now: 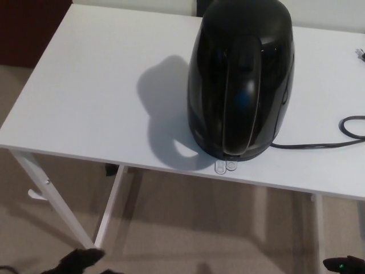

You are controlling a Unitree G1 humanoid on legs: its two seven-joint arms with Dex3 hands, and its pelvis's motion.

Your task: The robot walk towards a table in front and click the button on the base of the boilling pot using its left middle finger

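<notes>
While we are looking down from the head camera, one wide white rectangular tabletop point(85, 97) is filling most of the view, standing on white metal legs point(48, 188) over a beige carpeted floor point(188, 228). One glossy black rounded boiling pot point(242, 74) is sitting on the right half of that tabletop, close to the near edge, with its long curved handle point(239, 97) facing us and a faint blue glint showing on it. It is casting a soft grey shadow point(162, 97) to its left on the white surface.

At the front foot of the pot we are seeing two small clear rounded button tabs point(224, 166) lying side by side, touching the base and sitting just beside the table edge. Nothing is covering them; the space before them is open.

One thin black power cord point(319, 144) is running from the right side of the pot's base across the tabletop and looping off at the right border. A small dark plug-like piece point(360, 53) is peeking in at the far right edge.

Low at the bottom left, we are catching only a dark tip of the left hand point(80, 260), well below the table and well apart from the buttons; we cannot tell how its fingers are set. At the bottom right corner, a sliver of the right hand point(345, 265) is showing with a tiny green light, and its state is equally unclear to us.
</notes>
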